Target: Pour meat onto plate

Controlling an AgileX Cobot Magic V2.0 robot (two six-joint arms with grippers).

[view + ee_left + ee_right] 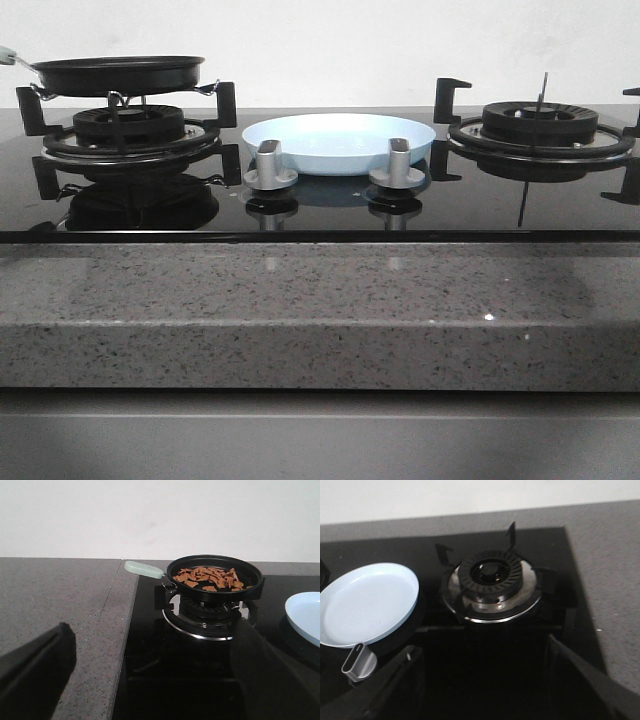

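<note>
The meat [210,577], many small light-brown slices, lies in a black frying pan [215,580] with a pale green handle [144,569]. The pan [118,74] rests on the left burner. The pale blue plate [338,141] lies on the black glass hob between the two burners, empty; it also shows in the left wrist view [305,616] and the right wrist view [367,603]. My left gripper [155,647] is open and empty, short of the pan, over the hob's left edge. My right gripper [482,652] is open and empty, near the right burner. Neither arm shows in the front view.
The right burner [540,128] with its black pan supports is bare [492,582]. Two silver knobs [270,165] [398,164] stand in front of the plate. A speckled grey stone counter [320,310] surrounds the hob, with a wall behind.
</note>
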